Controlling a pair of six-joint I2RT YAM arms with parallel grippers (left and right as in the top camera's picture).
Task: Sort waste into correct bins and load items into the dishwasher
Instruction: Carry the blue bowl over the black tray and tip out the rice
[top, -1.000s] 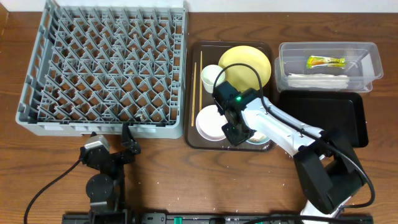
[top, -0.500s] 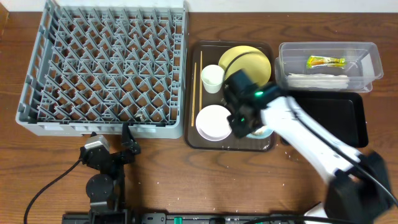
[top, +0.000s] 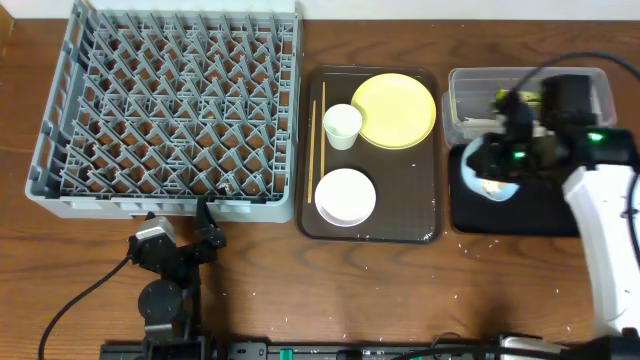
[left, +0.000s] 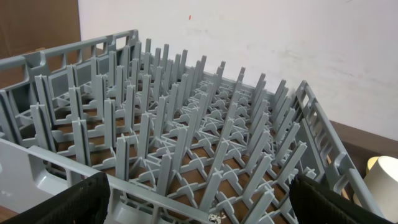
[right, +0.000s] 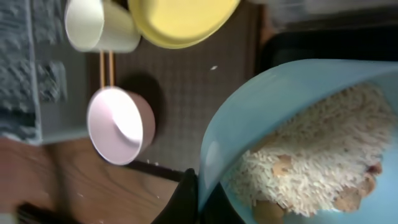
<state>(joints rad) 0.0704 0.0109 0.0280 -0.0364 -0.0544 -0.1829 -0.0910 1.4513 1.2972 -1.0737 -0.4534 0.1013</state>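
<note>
My right gripper (right: 200, 198) is shut on the rim of the light blue bowl (right: 292, 106), which is tilted and holds white rice (right: 323, 162) and brownish scraps. From overhead the blue bowl (top: 487, 176) hangs over the left end of the black tray (top: 530, 205). On the brown serving tray (top: 400, 190) are the yellow plate (top: 393, 108), the white cup (top: 342, 126), the white bowl (top: 345, 196) and the chopsticks (top: 312, 140). The grey dish rack (top: 160, 110) has nothing in it. My left gripper (left: 205, 208) stands open at the rack's near wall.
The clear tub (top: 465, 85) sits behind the black tray; my right arm (top: 600, 200) hides most of what lies in it, and a white napkin (top: 470, 124) shows at its left. Rice grains are scattered on the table in front of the brown tray.
My right arm has lifted the blue bowl off the brown tray and carried it right, over the black tray. The cup and plate are uncovered. The left arm has not moved.
</note>
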